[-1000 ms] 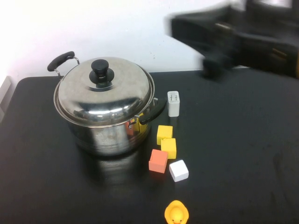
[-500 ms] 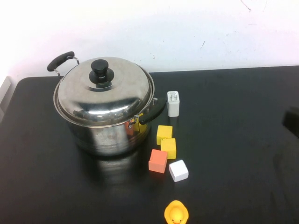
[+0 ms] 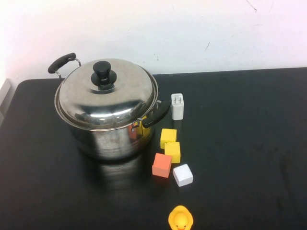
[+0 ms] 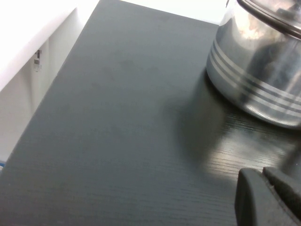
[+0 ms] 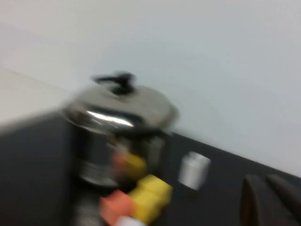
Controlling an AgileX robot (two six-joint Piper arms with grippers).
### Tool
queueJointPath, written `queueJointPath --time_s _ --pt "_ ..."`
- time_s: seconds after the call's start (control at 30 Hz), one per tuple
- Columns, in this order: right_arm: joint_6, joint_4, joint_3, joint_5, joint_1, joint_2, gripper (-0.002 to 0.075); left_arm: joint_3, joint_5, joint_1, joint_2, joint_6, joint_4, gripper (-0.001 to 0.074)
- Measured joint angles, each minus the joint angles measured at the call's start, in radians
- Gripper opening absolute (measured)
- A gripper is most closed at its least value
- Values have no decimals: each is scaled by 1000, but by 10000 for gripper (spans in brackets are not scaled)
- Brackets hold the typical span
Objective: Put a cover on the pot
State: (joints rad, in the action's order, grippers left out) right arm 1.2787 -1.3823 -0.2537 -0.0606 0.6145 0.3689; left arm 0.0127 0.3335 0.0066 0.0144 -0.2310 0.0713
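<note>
The lid (image 3: 106,93) sits on the pot (image 3: 110,136). The left pincer (image 4: 270,197) hovers beside the pot, the right pincer (image 5: 270,200) well off; their grip cannot be told.

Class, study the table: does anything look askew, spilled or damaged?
Nothing stands out. The lid sits level on the pot; the blocks, charger and duck lie tidy. The left pincer hovers beside the pot; the right pincer hangs clear.
</note>
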Motion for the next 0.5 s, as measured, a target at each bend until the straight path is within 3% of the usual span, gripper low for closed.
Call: queueJointPath --time_s 0.13,0.23,0.33,0.5 --pt "-626 552 39 202 0 -71 0 0 0 0 0 0 0 -1" --pt "-914 879 40 388 -2 -141 0 0 0 0 0 -3 0 -1" --pt "-1047 1047 48 564 -35 -224 0 0 0 0 0 -3 0 -1" --pt "-1137 1153 90 632 -191 -370 0 0 0 0 0 -3 0 -1"
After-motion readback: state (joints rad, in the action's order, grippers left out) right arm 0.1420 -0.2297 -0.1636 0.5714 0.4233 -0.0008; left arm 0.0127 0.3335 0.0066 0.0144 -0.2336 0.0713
